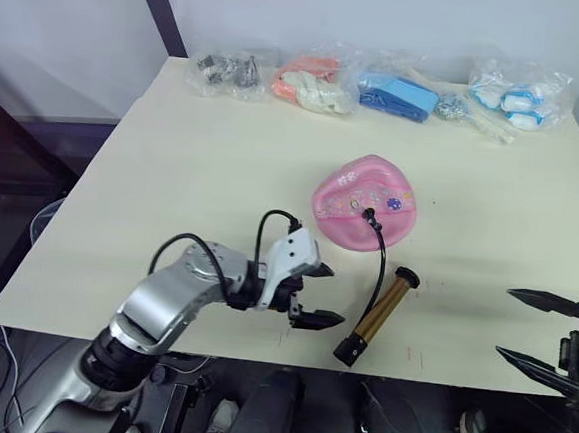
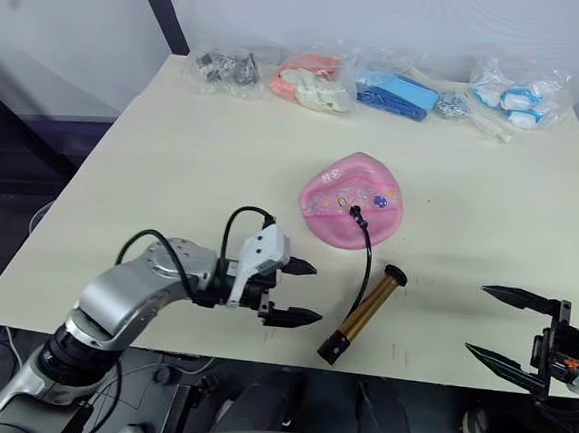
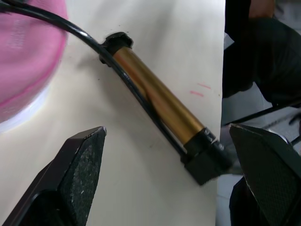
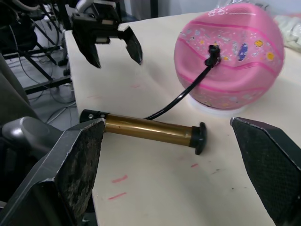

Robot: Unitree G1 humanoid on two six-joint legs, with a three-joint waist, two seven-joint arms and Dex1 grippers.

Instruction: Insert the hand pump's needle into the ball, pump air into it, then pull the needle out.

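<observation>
Two grippers, left gripper and right gripper, both wide and empty, flank the hand pump.
Needle apparently seated in the ball; pumping next requires grasping the pump's body and handle.

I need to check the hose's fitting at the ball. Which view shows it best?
The right wrist view: the fitting sits plainly on the ball, with the hose leading to it. Both eye views show it smaller; the left wrist view catches only the ball's edge.

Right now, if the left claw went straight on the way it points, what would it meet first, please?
Probably the pump: the open left claw points at its gold barrel lying on the table, with bare tabletop between them.
</observation>
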